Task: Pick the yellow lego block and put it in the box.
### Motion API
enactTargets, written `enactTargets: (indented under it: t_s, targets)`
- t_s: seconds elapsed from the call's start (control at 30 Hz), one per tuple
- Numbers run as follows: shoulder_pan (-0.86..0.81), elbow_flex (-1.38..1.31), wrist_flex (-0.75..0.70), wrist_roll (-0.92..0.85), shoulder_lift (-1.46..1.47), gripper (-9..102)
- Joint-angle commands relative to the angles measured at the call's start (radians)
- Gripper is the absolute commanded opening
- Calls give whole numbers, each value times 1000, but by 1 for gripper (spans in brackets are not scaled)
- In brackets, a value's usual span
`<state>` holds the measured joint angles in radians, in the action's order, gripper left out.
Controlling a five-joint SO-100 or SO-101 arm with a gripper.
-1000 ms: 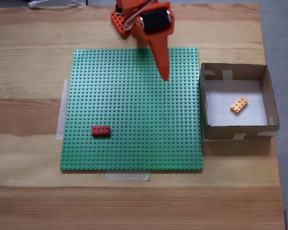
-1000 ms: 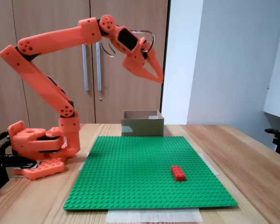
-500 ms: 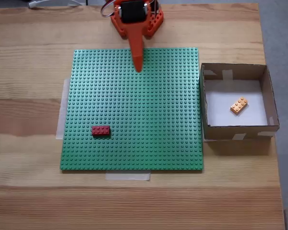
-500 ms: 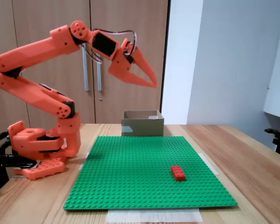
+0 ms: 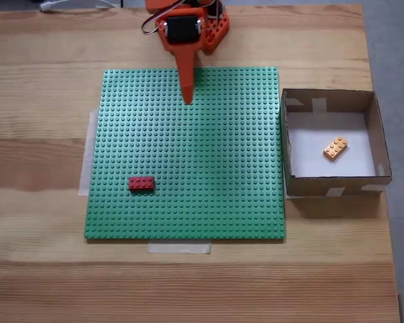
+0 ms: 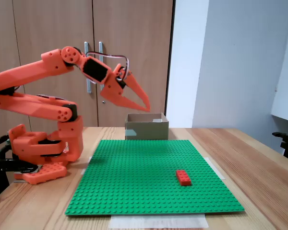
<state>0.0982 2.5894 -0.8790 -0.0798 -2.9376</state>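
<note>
The yellow lego block [image 5: 335, 147] lies at a slant on the white floor of the box [image 5: 328, 99], which stands against the right edge of the green baseplate [image 5: 209, 168] in a fixed view from above. From the side, the box [image 6: 146, 128] stands behind the plate and hides the block. My orange gripper [image 5: 186, 99] hangs over the plate's far edge, well left of the box. In the side view the gripper [image 6: 147, 109] is held high above the plate, its fingertips together with nothing between them.
A red brick [image 5: 141, 183] sits on the baseplate's near left part, also seen from the side as the red brick [image 6: 183, 177]. The arm's base [image 6: 43, 148] stands at the table's far edge. Tape strips hold the plate to the wooden table [image 5: 40, 101].
The arm has folded back toward its base and come lower. The gripper swung left, away from the box side. The yellow block and red brick have not moved.
</note>
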Motion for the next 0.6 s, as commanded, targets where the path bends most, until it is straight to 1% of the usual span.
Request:
enactTargets:
  t_s: [0.0, 0.27, 0.43, 0.57]
  targets:
    - [0, 72, -12, 17, -89, -1]
    - [-8, 216, -20, 41, -221, -1]
    - [-35, 308, -57, 48, -301, -1]
    - [-52, 371, -48, 49, -325, -1]
